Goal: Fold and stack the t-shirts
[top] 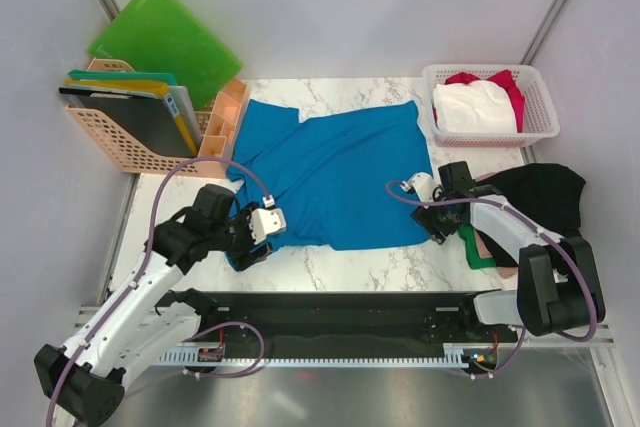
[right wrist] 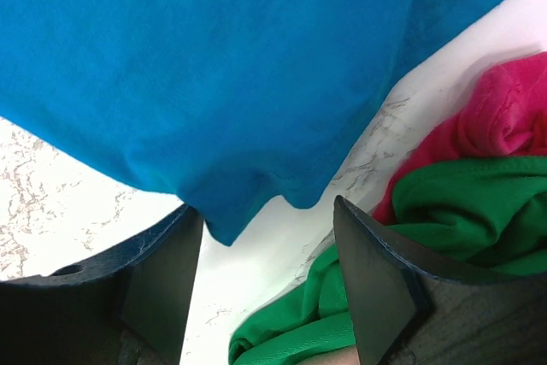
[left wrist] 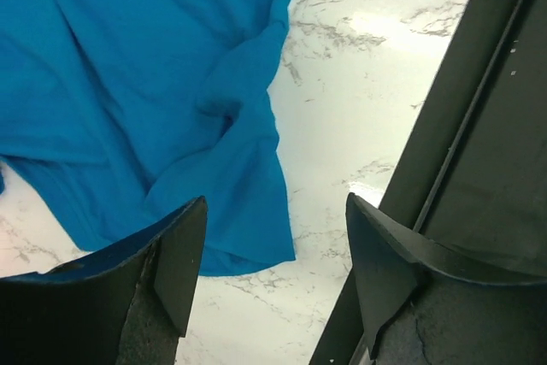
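A bright blue t-shirt lies spread out on the marble table. My left gripper hovers open at its near left corner. In the left wrist view that gripper has the blue corner showing between its fingers, with bare marble around it. My right gripper stands open at the shirt's near right corner. In the right wrist view it holds nothing, and the blue edge hangs just ahead. A green t-shirt and a red one lie bunched beside it. A black t-shirt lies at the right.
A white lattice basket at the back right holds white and red cloth. Green folders lean on an orange file rack at the back left. A black rail runs along the near table edge.
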You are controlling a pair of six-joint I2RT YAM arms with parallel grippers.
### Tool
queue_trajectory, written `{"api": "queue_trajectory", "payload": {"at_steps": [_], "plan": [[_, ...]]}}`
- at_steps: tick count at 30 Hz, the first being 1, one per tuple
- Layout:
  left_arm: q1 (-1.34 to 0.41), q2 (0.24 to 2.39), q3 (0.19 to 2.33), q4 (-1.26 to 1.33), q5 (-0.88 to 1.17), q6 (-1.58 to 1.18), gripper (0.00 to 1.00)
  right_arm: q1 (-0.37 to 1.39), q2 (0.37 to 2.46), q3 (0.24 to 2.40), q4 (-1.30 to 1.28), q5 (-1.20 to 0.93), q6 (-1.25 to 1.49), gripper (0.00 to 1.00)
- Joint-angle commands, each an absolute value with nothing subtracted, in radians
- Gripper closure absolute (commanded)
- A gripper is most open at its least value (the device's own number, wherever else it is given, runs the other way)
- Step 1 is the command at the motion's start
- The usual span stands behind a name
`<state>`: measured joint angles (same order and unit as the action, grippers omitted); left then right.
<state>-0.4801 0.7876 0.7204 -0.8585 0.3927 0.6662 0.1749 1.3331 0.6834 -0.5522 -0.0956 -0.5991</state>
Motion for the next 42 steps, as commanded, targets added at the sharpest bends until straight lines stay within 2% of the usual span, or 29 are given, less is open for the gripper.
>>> {"api": "queue_trajectory", "payload": {"at_steps": [1, 4, 9, 14, 17, 24, 36, 42], "plan": [[-0.482, 0.802, 0.744, -0.856, 0.303, 0.673, 0.27, 0.179, 1.347, 0.724, -0.525, -0.092, -0.601, 0.30], [-0.482, 0.831, 0.677, -0.737, 0.149, 0.707, 0.26, 0.178, 1.342, 0.719, -0.526, -0.103, -0.597, 0.30], [-0.480, 0.977, 0.591, -0.543, 0.071, 0.738, 0.30, 0.179, 1.309, 0.696, -0.523, -0.097, -0.598, 0.30], [-0.459, 1.207, 0.682, -0.509, 0.049, 0.640, 0.29, 0.181, 1.296, 0.670, -0.519, -0.071, -0.609, 0.30], [-0.446, 1.250, 0.776, -0.549, 0.046, 0.552, 0.29, 0.179, 1.302, 0.658, -0.508, -0.071, -0.615, 0.30], [-0.402, 1.177, 0.877, -0.678, 0.142, 0.448, 0.28, 0.179, 1.347, 0.658, -0.492, -0.072, -0.623, 0.31], [-0.278, 1.170, 0.897, -0.983, 0.198, 0.442, 0.28, 0.179, 1.344, 0.646, -0.486, -0.080, -0.632, 0.31], [-0.222, 1.196, 0.910, -0.985, 0.187, 0.417, 0.29, 0.179, 1.348, 0.650, -0.494, -0.097, -0.634, 0.31]]}}
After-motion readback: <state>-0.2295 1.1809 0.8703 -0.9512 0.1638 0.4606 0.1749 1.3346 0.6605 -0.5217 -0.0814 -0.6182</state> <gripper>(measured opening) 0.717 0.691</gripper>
